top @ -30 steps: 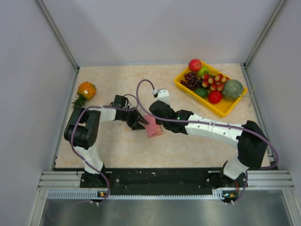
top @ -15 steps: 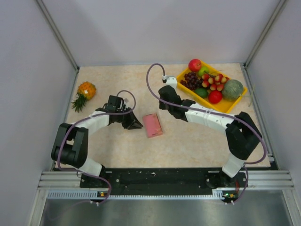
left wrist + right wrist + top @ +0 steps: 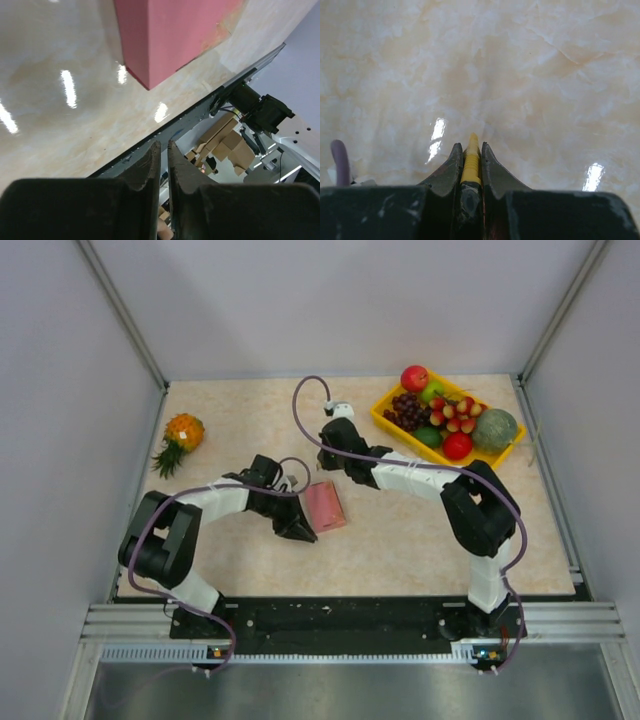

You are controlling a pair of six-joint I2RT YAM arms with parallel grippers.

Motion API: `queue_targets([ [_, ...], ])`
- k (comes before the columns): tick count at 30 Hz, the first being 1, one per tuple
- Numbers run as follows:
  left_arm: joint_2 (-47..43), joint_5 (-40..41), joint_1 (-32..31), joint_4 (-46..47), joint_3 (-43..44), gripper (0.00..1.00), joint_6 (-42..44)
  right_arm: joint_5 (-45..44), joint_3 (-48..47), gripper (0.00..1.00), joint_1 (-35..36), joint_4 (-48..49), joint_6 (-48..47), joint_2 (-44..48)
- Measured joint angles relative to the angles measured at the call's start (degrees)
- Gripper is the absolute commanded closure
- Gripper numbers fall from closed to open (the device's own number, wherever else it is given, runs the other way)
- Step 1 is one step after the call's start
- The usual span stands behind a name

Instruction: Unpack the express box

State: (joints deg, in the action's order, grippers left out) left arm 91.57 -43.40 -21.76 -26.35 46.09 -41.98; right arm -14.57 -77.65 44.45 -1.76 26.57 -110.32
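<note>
The express box is small, flat and pink, and lies on the table between my two arms. In the left wrist view its corner fills the top of the frame. My left gripper is shut and empty, just off the box's near-left corner; its jaws stand almost together with nothing between them. My right gripper hovers just beyond the box's far end and is shut on a yellow utility knife, whose tip sticks out between the jaws over bare table.
A yellow fruit tray with grapes, apples and a melon stands at the back right. A small pineapple lies at the back left. The black front rail runs along the near table edge.
Both grippers first backed off the box, leaving it flat. Since then the left gripper has swung to the box's near-left corner and the right gripper has moved left toward its far end.
</note>
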Motion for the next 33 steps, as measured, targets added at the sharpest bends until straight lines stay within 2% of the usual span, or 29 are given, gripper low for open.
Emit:
queue_targets([
  [7,0.6,-1.8,-4.8,8.1,-3.0,0.89,-12.6,1.2,-0.1,1.0,0.0,0.2,0.0,-0.1],
  [14,0.2,4.8,-7.6,10.3,-3.7,0.93,-21.8,1.1,0.0,1.0,-0.1,-1.2,-0.5,-0.1],
  [22,1.6,12.9,-8.0,9.7,0.5,0.96,-24.5,1.2,1.6,1.0,-0.1,-1.5,-0.5,0.0],
  [27,5.5,14.3,-8.2,10.0,3.8,0.96,-24.3,1.2,3.5,1.0,-0.2,-1.7,-0.5,1.3],
  [33,5.6,15.8,-8.5,8.2,4.7,0.97,-23.3,1.0,5.8,1.0,-0.5,-3.1,-0.4,4.7],
])
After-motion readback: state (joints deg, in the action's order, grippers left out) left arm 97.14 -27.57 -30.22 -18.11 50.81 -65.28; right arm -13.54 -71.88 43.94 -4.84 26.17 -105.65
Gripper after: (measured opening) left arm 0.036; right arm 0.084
